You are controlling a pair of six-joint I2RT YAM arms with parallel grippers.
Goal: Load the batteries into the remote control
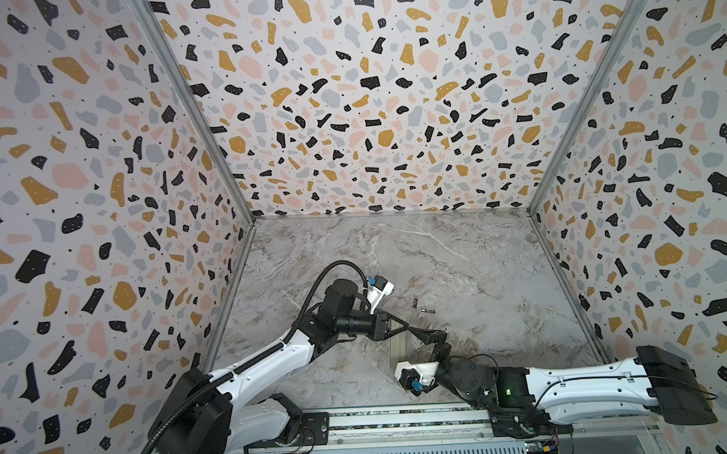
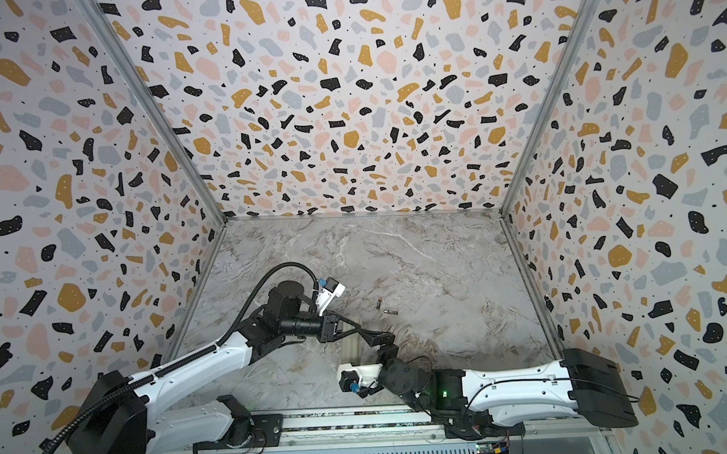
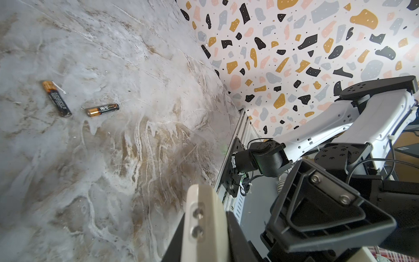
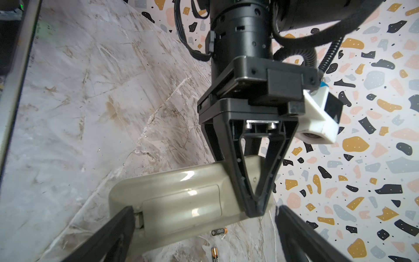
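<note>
**Freeing the battery cover while the remote is braced**

The remote control [image 4: 181,179] is sitting between both pincers with its plain pale back turned toward the right wrist camera. It is held up in the air, well off the desk [image 4: 79,102]. The battery cover [image 4: 181,204] is lying flush in that back with a slim gap showing at one end, so I am judging it not yet off.

The left pincer [image 4: 256,204] is clamping narrow across the remote, just beside the cover's other end and not on it. You are getting a firm brace there, so avoid loosening it.

The right pincer [image 4: 205,217] is standing wide and holding nothing. One of its fingers [image 4: 118,226] is sitting at the corner by the gap, touching or nearly so. The other is hanging clear on the far side of the left pincer's tip.

To do this step well:
- Work one right fingertip against the cover's edge.
- Drive along the remote's length, never across it.
- Keep the push light, because the shell looks glossy and a fingertip could skate off.
- Expect the left clamp to be blocking any slide toward it.

The batteries [image 4: 219,231] are lying on the desk just past the right fingertips, close together but apart. Keep the cover from dropping among them.
</note>
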